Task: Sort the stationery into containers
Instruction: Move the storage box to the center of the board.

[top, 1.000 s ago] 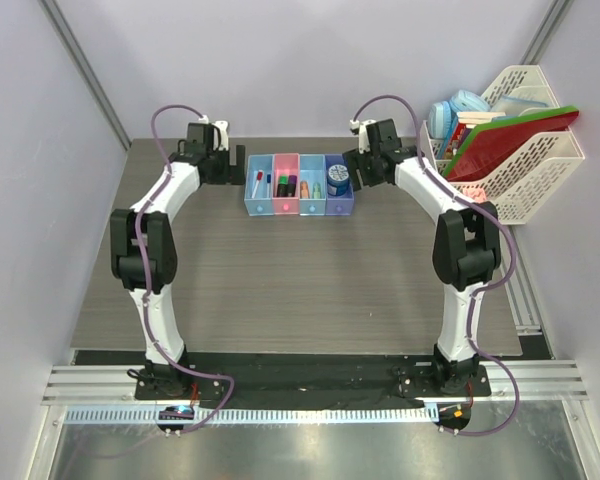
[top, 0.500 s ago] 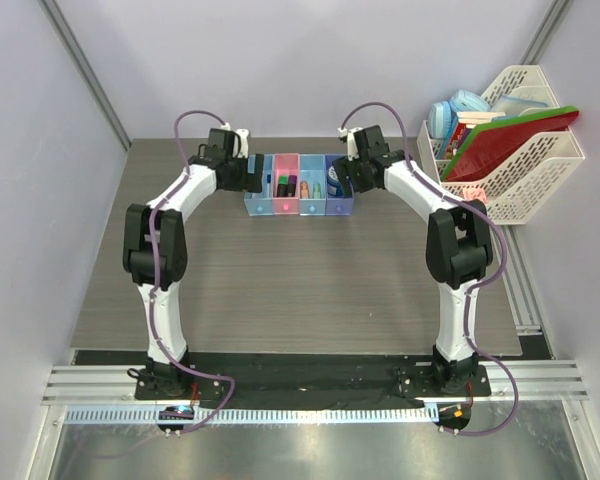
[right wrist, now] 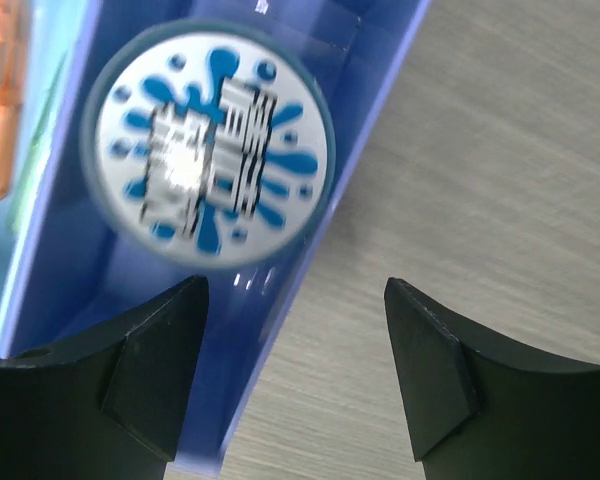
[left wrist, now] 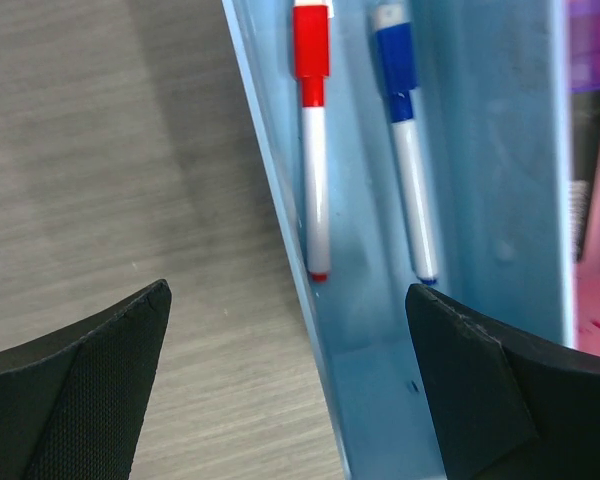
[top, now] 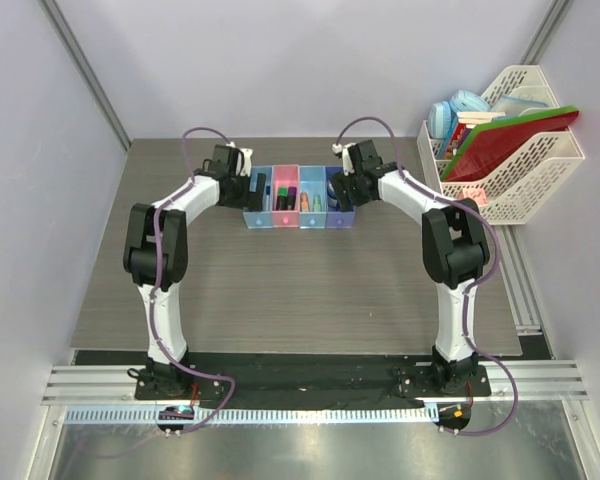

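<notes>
Your left gripper (left wrist: pixel 288 300) stands wide open with nothing in it, one finger on each side of the outer wall of the end blue bin (left wrist: pixel 380 400). The red pen (left wrist: pixel 313 150) and blue pen (left wrist: pixel 408 170) lie side by side inside that bin. Your right gripper (right wrist: pixel 292 290) is open and empty too, astride the outer wall of the purple bin (right wrist: pixel 250 350), where the roll (right wrist: pixel 212 155) sits. Both bins stand on the table (top: pixel 280 290).

Translucent glossy plastic bins (top: pixel 310 220), smooth plastic pens (left wrist: pixel 315 180), matt wood-grain table (top: pixel 280 290), glossy printed roll (right wrist: pixel 210 160)
</notes>
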Motion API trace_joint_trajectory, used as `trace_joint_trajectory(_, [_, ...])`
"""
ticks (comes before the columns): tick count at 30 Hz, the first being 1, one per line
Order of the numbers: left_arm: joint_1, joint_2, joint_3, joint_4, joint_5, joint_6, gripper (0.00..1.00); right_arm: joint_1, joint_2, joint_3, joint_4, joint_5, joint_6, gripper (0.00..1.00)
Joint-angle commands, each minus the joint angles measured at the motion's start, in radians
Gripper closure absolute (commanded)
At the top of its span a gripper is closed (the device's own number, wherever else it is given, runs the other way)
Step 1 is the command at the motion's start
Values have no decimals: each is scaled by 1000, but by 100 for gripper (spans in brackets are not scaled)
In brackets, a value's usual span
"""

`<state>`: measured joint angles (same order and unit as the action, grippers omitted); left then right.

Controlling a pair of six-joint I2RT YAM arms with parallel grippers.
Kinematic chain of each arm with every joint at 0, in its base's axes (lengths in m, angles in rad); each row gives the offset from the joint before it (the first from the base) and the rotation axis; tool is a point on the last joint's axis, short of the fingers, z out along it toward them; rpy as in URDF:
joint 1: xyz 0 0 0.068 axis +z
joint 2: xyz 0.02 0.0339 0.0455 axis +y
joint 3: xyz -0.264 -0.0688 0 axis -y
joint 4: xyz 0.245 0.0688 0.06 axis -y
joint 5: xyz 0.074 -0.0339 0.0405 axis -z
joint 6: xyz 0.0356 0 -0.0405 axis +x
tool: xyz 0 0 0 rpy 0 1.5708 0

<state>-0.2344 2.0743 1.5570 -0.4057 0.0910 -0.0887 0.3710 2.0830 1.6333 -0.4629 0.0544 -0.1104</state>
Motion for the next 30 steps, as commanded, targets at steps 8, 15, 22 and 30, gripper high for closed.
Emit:
trace_joint_trajectory(8, [-37,-193,-185,-18,36,35,0,59,-187,-199,-10,21,12,23])
trace_joint_trajectory(15, [-57,-325,-319,-18,67,10,0,72,-294,-303,-13,27,15,23])
trace_joint_trajectory(22, [-68,-326,-359,-25,56,26,0,88,-317,-345,-16,22,17,23])
trace_joint_trajectory(30, [-68,-324,-360,-30,39,47,0,108,-350,-372,-16,33,12,23])
